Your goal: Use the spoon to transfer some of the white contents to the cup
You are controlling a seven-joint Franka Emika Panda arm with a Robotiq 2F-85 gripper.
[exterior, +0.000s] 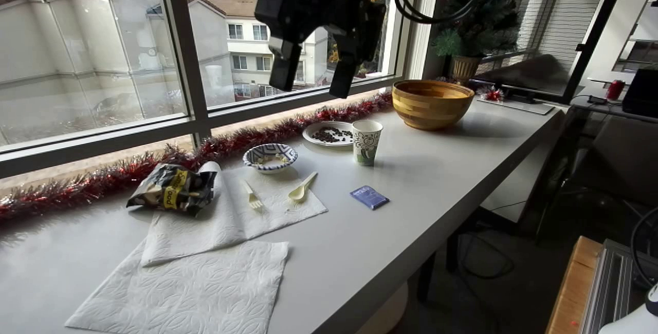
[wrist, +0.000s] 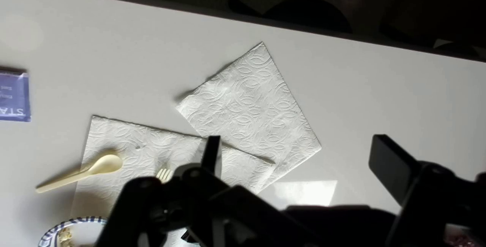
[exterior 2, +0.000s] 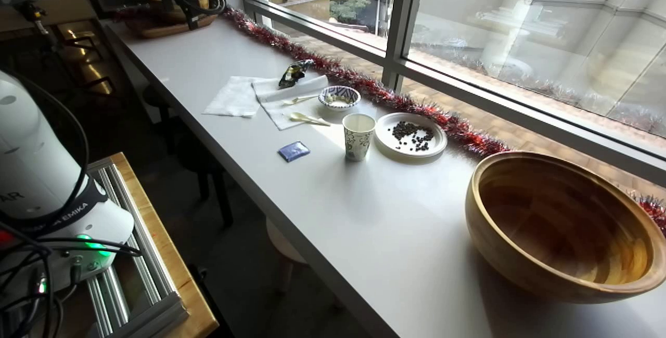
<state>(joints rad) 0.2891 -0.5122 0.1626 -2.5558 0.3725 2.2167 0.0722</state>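
The pale cream spoon [exterior: 302,188] lies on a white napkin with its handle reaching past the napkin's edge. It also shows in an exterior view [exterior 2: 307,118] and the wrist view [wrist: 106,163]. The white contents [exterior: 271,161] are small pale pieces in the patterned bowl [exterior: 270,168]; part of that bowl shows in the wrist view [wrist: 51,233]. The cup [exterior: 366,143], white with a printed pattern, stands upright on the table in both exterior views [exterior 2: 358,138]; it is out of the wrist view. My gripper [exterior: 312,85] is open and empty, high above the table [wrist: 297,144].
A pale fork [exterior: 252,198] lies beside the spoon. A blue packet [exterior: 369,197] lies in front of the cup. A plate [exterior 2: 385,143] with dark bits stands behind it. A large wooden bowl [exterior: 432,110], a black snack bag [exterior: 172,190] and tinsel [exterior: 128,172] line the window side.
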